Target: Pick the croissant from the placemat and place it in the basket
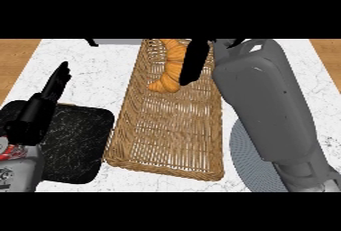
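**Setting the croissant (170,67) down in the basket (166,135)**

On the white table (86,67), the long wicker basket lies between your two arms. The round grey placemat (245,158) shows under your right forearm. Your left hand (41,108) rests open at the view's left, fingers straight, holding nothing; leave it there. Your right hand (191,63) sits against the croissant's right flank at the basket's far end, and it still has hold of it. The croissant is still held above the weave, so lower it onto the weave, then let go fully. Then lift straight up, clear of the rim, before you draw the arm back.
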